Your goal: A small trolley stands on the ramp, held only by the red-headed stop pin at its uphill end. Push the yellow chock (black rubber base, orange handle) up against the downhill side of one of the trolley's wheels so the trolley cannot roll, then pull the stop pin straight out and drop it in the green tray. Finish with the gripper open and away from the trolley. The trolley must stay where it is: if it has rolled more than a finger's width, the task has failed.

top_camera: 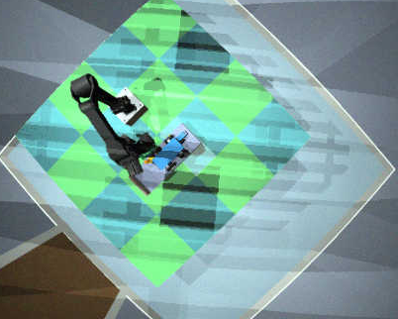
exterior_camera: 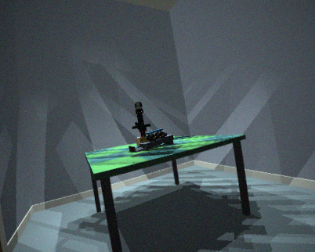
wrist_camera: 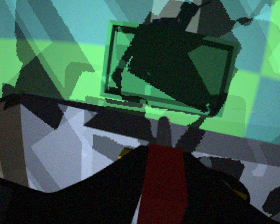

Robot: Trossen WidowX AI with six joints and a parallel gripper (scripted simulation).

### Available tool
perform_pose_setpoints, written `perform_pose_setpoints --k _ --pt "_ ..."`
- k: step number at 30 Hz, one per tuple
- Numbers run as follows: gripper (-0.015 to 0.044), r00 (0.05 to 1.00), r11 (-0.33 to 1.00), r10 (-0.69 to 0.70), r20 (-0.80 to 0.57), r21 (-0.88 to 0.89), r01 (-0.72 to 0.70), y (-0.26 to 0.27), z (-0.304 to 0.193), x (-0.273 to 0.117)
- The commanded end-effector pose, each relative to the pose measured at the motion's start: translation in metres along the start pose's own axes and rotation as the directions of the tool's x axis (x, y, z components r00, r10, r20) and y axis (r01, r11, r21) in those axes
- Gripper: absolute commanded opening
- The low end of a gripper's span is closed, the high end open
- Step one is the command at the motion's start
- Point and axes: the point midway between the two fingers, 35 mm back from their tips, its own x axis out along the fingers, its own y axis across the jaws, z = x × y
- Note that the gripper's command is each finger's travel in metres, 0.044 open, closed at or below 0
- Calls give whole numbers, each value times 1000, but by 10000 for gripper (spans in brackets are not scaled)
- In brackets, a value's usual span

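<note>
With the gripper (top_camera: 146, 149) (wrist_camera: 163, 157) clenched on the red-headed pin (wrist_camera: 166, 175), center it over the green tray (wrist_camera: 170, 111), then lower before release.

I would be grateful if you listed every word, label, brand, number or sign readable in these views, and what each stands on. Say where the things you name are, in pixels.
There are none that can be read.
Blue trolley (top_camera: 168, 153): no lettering shows.
Green tray (wrist_camera: 106, 62): no lettering shows.
Red-headed stop pin (wrist_camera: 166, 172): no lettering shows.
White base plate (top_camera: 126, 93): small dark dots, no readable characters.
</note>
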Motion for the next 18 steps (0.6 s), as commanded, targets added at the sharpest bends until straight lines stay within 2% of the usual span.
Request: perform_pose_setpoints --k 1,11,18 --pt "0 1000 1000 4 5 13 -4 0 8 6" --pt "0 1000 1000 9 8 19 -9 0 22 19" --pt "0 988 988 151 12 16 -151 6 21 38"
